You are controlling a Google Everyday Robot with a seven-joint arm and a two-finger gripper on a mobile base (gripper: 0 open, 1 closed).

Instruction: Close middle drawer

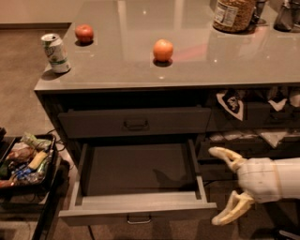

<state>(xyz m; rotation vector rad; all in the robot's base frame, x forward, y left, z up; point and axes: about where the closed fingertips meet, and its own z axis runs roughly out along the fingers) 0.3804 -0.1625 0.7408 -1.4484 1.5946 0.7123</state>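
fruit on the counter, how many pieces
2: a red one back left on the counter near the can, an orange one near its middle. More could sit out of view. The gripper, open, is right of the pulled-out middle drawer.

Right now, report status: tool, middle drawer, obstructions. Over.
Tool open, beside middle drawer, right front corner. Drawer pulled far out. Nothing seen blocking it.

Shiny grey surface (pixel 117 65) has a soda can (pixel 55 52), red apple (pixel 84 33), orange (pixel 162 49) and jar (pixel 233 14); claw (pixel 213 186) sits low, front right.
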